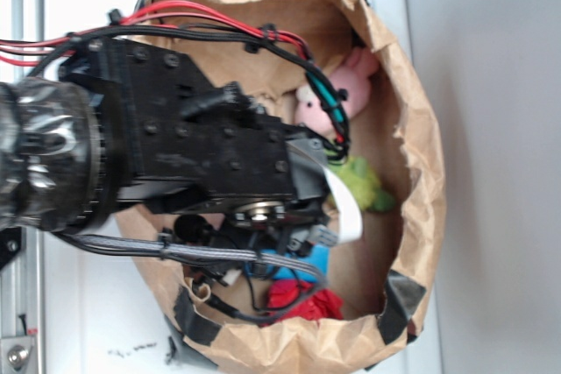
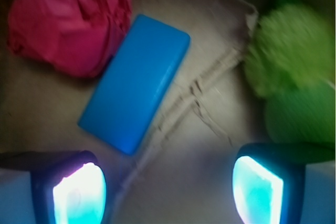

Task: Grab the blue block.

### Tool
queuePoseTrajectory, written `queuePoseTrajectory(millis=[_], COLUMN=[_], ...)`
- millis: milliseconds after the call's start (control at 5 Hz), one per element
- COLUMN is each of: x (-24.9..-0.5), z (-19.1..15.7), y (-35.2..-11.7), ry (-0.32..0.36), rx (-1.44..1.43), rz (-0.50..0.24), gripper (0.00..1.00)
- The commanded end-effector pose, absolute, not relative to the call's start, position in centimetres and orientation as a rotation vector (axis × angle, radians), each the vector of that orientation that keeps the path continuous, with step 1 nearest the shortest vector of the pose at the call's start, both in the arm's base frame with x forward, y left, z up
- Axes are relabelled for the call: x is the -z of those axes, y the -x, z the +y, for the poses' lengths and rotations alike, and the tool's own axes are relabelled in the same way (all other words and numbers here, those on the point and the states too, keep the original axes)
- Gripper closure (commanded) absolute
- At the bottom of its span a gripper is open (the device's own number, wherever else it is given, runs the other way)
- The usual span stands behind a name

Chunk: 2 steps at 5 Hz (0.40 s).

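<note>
Black gripper (image 2: pixel 168 192) wide open, empty, over crumpled brown paper bag (image 1: pixel 412 102) floor; flat blue block (image 2: pixel 135 82) touching red wrinkly ball (image 2: pixel 68 19).

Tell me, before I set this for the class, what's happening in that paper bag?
A robot arm is reaching down into a brown paper bag that holds several toys. Its gripper is open and empty, hovering above the blue block, which lies flat on the bag's floor and has not been grasped. A red crumpled ball touches the block on one side, a green plush toy sits apart on the other, and a pink plush bunny lies further along the bag.
</note>
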State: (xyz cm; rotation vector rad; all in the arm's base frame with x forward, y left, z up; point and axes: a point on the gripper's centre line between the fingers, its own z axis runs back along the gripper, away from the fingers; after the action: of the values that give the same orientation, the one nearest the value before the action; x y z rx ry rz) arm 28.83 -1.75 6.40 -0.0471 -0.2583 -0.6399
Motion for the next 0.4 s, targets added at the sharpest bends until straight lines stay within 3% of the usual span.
queuePoseTrajectory(millis=[0, 200], x=[-8.2, -8.8], z=[-3.1, -3.5], y=[-30.0, -28.9], ry=[0.027, 0.051], rx=[0.646, 0.668], rz=[-0.274, -0.240], gripper=[0.00, 0.00])
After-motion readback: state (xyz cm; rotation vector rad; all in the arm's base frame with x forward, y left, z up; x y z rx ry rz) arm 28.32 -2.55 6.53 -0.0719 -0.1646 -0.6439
